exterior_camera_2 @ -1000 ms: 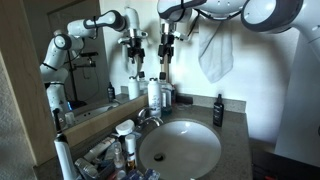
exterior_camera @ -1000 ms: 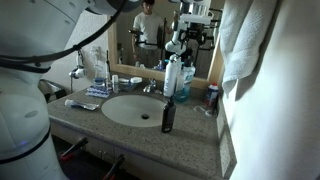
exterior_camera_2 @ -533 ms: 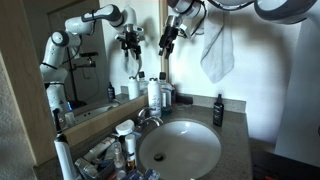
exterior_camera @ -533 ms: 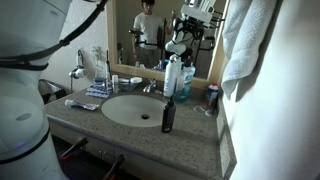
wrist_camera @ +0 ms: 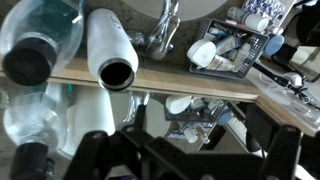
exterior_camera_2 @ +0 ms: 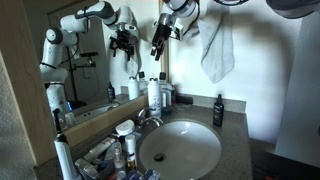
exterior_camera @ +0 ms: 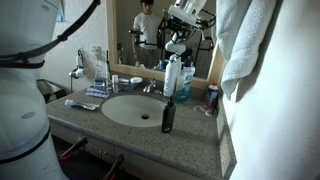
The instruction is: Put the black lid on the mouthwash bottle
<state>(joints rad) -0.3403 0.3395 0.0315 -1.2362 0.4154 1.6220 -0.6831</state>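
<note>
The mouthwash bottle (exterior_camera: 186,86), clear with blue-teal liquid, stands at the back of the counter against the mirror, next to a taller white bottle (exterior_camera: 172,72). It also shows in an exterior view (exterior_camera_2: 166,96). In the wrist view it lies at the top left (wrist_camera: 40,40), and its top is a black round that looks like the black lid (wrist_camera: 28,60). My gripper (exterior_camera_2: 158,40) hangs high above these bottles, also visible in an exterior view (exterior_camera: 179,22). In the wrist view its jaws (wrist_camera: 190,150) stand wide apart with nothing between them.
A small dark slim bottle (exterior_camera: 168,115) stands at the sink's front rim. The white sink basin (exterior_camera_2: 180,148) and faucet (exterior_camera_2: 147,116) fill the counter middle. Toiletries crowd one counter end (exterior_camera_2: 115,150). A towel (exterior_camera_2: 215,45) hangs by the mirror.
My gripper has moved mostly level and only a little up, high above the bottles at the back of the counter. The bottles have not moved.
</note>
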